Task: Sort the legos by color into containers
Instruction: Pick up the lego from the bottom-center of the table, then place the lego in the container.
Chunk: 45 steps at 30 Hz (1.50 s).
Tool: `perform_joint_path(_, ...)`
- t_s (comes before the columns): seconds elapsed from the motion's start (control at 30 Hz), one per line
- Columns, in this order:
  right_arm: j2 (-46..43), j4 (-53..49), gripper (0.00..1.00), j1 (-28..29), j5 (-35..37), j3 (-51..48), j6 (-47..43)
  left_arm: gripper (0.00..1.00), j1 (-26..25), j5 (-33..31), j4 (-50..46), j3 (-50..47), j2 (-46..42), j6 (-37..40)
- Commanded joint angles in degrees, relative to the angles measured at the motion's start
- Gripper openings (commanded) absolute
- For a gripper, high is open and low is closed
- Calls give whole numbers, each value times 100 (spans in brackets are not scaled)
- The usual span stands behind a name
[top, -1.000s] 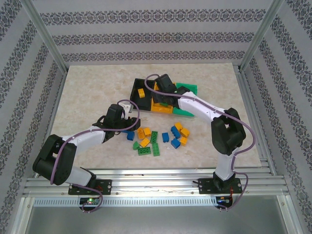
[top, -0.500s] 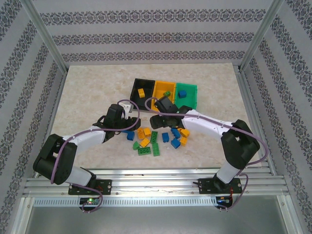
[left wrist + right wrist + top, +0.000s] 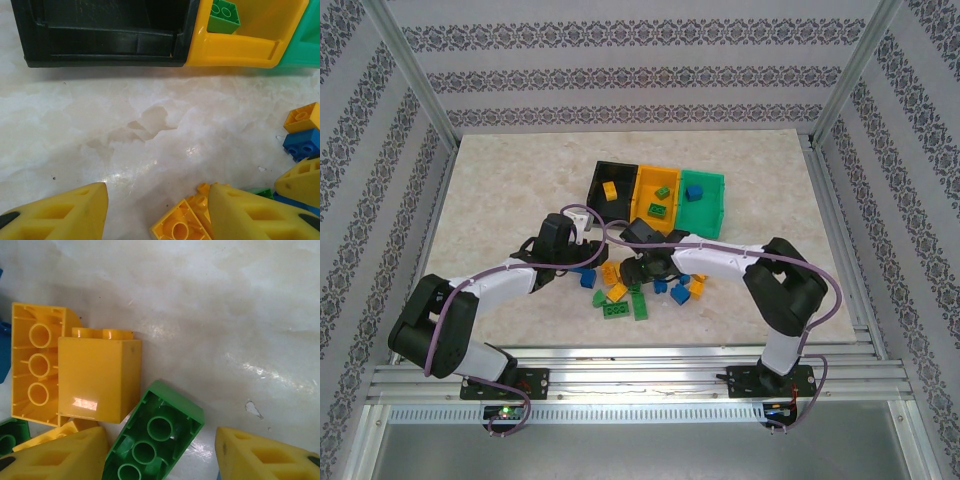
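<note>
The legos (image 3: 642,288) lie in a loose pile of yellow, green and blue bricks in front of the containers (image 3: 658,190), a black, a yellow and a green bin in a row. My right gripper (image 3: 160,455) is low over the pile, open, its fingers either side of an upside-down green brick (image 3: 155,437), with a gap left at the right finger. My left gripper (image 3: 157,210) hovers open at the pile's left edge. An upturned yellow brick (image 3: 182,227) lies below its right finger (image 3: 255,212).
The black bin (image 3: 613,180) holds a yellow brick, the yellow bin (image 3: 245,42) green bricks (image 3: 223,15), the green bin (image 3: 705,200) a blue one. Two yellow bricks (image 3: 97,377) crowd the green brick's left. Bare marble stretches left of the pile.
My right arm has swung from over the bins down to the pile, and its jaws have narrowed around the green brick. The left arm has not moved.
</note>
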Motion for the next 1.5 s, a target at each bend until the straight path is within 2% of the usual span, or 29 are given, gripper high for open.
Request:
perform_joint_path(0.0,202,-210,59,114,-113,142,184,55,27,14,199,-61,-31,46)
perform_joint_path(0.2,619,-653,59,295,251,454,264,55,28,48,191,-34,13,40)
perform_joint_path(0.4,589,-816,44,280,518,470,187,55,28,26,194,-47,9,45)
perform_joint_path(0.57,280,-710,38,173,514,444,131,55,28,40,199,-42,33,38)
perform_joint_path(0.9,-765,-151,38,-710,500,796,-220,55,29,-51,151,-35,18,37)
perform_joint_path(1.2,-230,493,37,-1772,196,1635,-555,55,61,-292,68,-63,-49,45)
perform_joint_path(1.37,528,305,40,-2068,78,2426,-724,55,124,-372,49,-95,-69,12)
perform_joint_path(1.47,960,117,60,-2163,-59,2871,-734,55,150,-347,76,-108,-63,-7)
